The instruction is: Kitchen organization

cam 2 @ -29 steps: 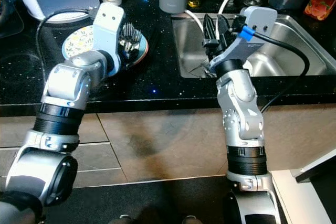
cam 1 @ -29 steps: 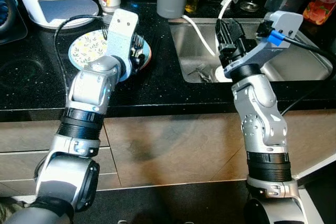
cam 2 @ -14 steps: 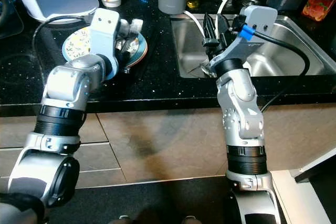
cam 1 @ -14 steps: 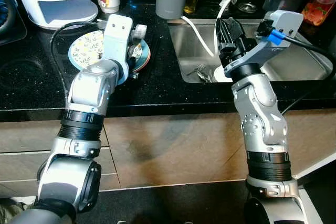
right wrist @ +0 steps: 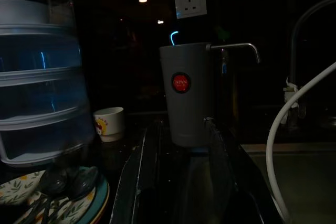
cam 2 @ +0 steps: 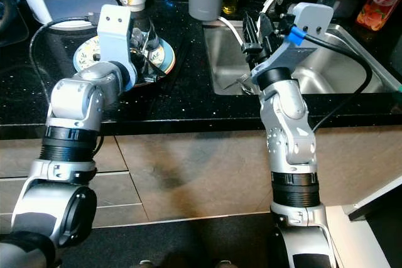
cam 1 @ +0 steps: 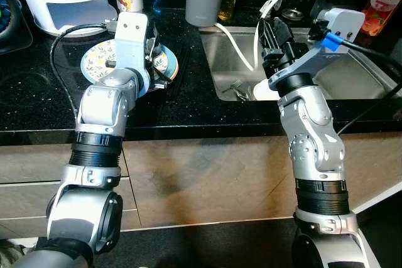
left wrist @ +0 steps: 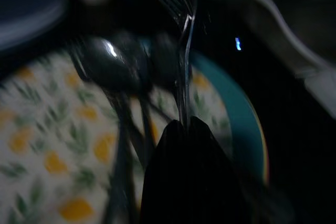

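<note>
While left gripper (left wrist: 186, 129) pinches fork (left wrist: 181, 35) above plate (cam 1: 94, 61) upper left, likely lifting it; right gripper (cam 1: 275, 36) fingers parted, empty.

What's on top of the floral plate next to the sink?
Spoons lie on the floral plate; the left gripper pinches a fork above it. Its wrist hides the plate's middle.
</note>
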{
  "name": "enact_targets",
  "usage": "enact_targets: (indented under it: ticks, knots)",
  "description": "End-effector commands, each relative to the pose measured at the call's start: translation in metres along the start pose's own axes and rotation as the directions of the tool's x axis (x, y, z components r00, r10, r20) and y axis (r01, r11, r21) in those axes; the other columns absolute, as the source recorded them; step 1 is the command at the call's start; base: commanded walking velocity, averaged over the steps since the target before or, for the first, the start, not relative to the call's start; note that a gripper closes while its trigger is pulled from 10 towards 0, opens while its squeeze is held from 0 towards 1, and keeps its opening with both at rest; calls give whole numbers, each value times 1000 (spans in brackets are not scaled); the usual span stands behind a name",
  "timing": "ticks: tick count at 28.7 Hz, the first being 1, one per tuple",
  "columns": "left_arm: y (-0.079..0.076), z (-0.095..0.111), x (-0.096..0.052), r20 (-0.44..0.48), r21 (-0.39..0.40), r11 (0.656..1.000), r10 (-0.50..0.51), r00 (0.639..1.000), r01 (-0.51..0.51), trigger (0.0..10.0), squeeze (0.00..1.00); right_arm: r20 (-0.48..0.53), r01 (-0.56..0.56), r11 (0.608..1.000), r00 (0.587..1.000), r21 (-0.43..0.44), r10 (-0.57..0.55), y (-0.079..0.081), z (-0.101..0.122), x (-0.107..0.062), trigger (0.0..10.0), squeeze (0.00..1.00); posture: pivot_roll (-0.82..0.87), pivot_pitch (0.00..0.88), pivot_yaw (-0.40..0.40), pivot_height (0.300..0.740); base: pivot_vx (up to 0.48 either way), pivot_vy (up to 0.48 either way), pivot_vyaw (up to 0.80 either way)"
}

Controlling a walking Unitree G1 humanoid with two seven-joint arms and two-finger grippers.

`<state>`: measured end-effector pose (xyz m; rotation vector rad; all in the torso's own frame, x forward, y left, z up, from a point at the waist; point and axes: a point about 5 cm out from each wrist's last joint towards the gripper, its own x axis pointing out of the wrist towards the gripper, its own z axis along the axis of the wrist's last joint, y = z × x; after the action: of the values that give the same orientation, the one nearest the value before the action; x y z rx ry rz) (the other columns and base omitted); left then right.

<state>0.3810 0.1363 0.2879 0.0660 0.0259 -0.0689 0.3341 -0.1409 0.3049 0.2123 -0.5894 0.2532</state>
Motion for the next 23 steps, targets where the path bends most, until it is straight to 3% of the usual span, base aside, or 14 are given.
enact_targets:
  ticks: [1,5,9,11,12,13,16,17,20,23]
  knots:
    - [1,16,-4,110,37,998,41,993,-45,10000,0,-11,2,1000,1000,-5,-2,-3,0,1,10000,0,134,102,-80,740,0,0,0]
    - [8,30,-6,211,77,990,99,972,-118,10000,0,-9,2,1000,1000,-2,-2,-2,0,1,10000,0,137,101,-79,740,0,0,0]
    - [11,35,-8,253,120,981,121,960,-155,10000,0,-5,4,1000,1000,3,-4,-2,0,1,10000,0,136,101,-77,740,0,0,0]
    - [8,35,-8,294,221,959,110,949,-179,10000,0,0,5,999,1000,45,-5,-1,1,1,10000,0,135,100,-74,740,0,0,0]
    - [8,35,-8,294,221,959,110,949,-179,10000,0,0,5,999,1000,45,-5,-1,1,1,10000,0,135,100,-74,740,0,0,0]
    - [3,34,-9,320,293,939,79,944,-178,10000,0,-4,-3,995,1000,100,4,1,0,1,10000,0,132,99,-73,740,0,0,0]
    - [-14,34,-15,412,479,863,-59,909,-161,10000,0,-87,-142,940,980,309,177,22,-11,-5,10000,0,132,99,-73,740,0,0,0]
    - [-14,34,-15,412,479,863,-59,909,-161,10000,0,-87,-142,940,980,309,177,22,-11,-5,10000,0,132,99,-73,740,0,0,0]
    - [-31,37,-21,461,563,816,-182,869,-128,10000,0,-85,-190,872,963,451,254,34,-14,-9,10000,0,132,99,-74,740,0,0,0]
    - [-46,38,-28,477,571,818,-267,837,-64,10000,0,-65,-207,828,958,521,280,38,-13,-11,10000,0,134,100,-73,740,0,0,0]
